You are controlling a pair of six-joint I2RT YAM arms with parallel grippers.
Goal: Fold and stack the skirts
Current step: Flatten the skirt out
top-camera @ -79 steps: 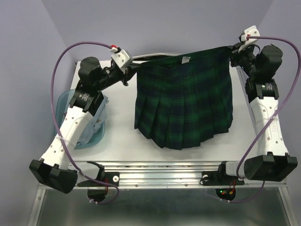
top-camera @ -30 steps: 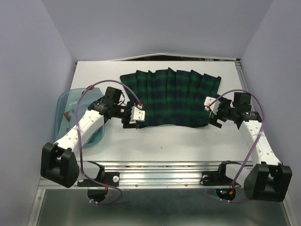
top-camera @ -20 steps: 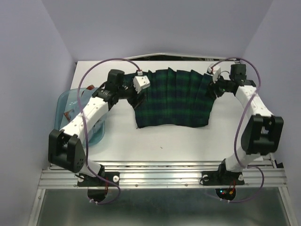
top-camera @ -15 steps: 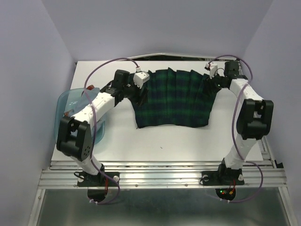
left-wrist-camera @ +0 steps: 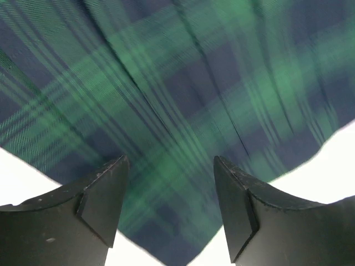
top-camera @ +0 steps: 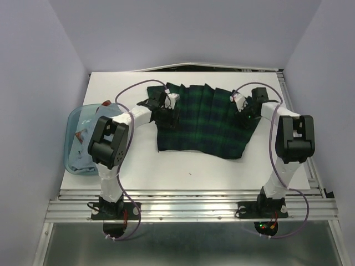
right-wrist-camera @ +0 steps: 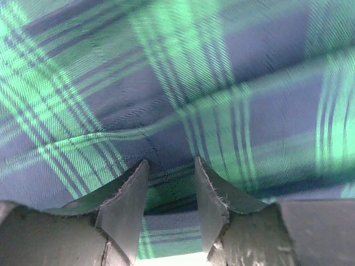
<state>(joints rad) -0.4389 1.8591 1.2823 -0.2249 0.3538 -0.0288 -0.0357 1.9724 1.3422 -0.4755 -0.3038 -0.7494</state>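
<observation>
Top external: left tool, open, and right tool, grip unclear, have moved inward onto tartan skirt.

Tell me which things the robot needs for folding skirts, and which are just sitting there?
For the job:
- tartan skirt, spread on the table
- left gripper and right gripper, both down at the skirt

Just lying about:
- blue plastic tub, off at the table's left edge
</observation>
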